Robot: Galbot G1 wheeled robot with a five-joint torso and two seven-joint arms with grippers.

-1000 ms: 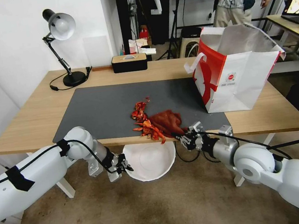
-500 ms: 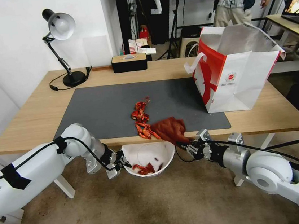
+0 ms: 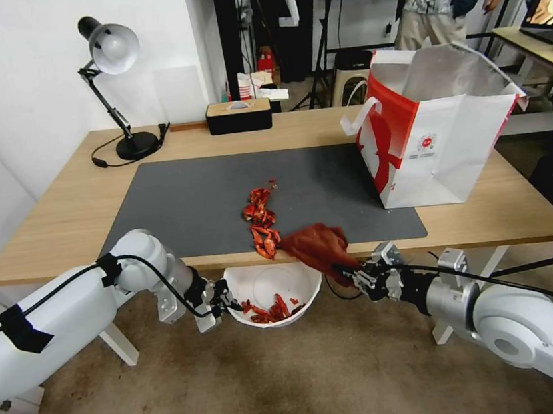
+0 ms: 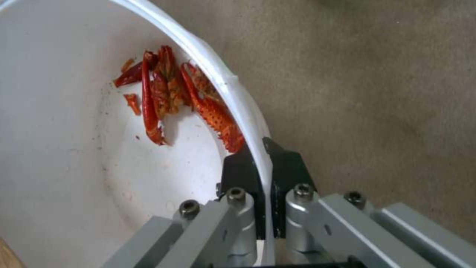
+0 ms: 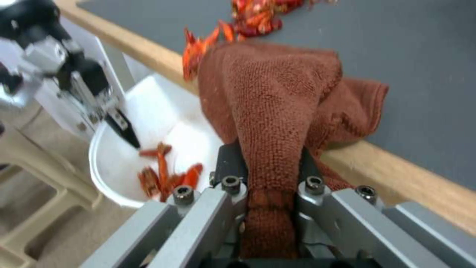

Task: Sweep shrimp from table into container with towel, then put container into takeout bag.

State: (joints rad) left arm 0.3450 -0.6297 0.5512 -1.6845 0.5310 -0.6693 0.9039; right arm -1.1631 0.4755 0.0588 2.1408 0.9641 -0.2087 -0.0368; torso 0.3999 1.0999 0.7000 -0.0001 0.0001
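Observation:
The white container [image 3: 258, 283] hangs just below the table's [image 3: 57, 227] front edge, held by its rim [image 4: 238, 100] in my shut left gripper [image 3: 226, 303]. Several red-orange shrimp [image 3: 270, 310] lie inside it [image 4: 163, 89], also visible in the right wrist view [image 5: 166, 173]. More shrimp [image 3: 261, 219] sit on the grey mat near the edge. My right gripper [image 3: 359, 276] is shut on the rust-red towel [image 3: 318, 245], which drapes over the table edge [image 5: 277, 96]. The takeout bag [image 3: 443, 139] stands open at the right of the table.
A black desk lamp [image 3: 117, 85] and a dark box with a wooden top [image 3: 239, 115] stand at the table's back. A white table leg [image 3: 120, 344] is near my left arm. Carpet lies below.
My right gripper pulled the towel toward me and partly over the table edge. Shrimp dropped into the container; fewer remain on the mat.

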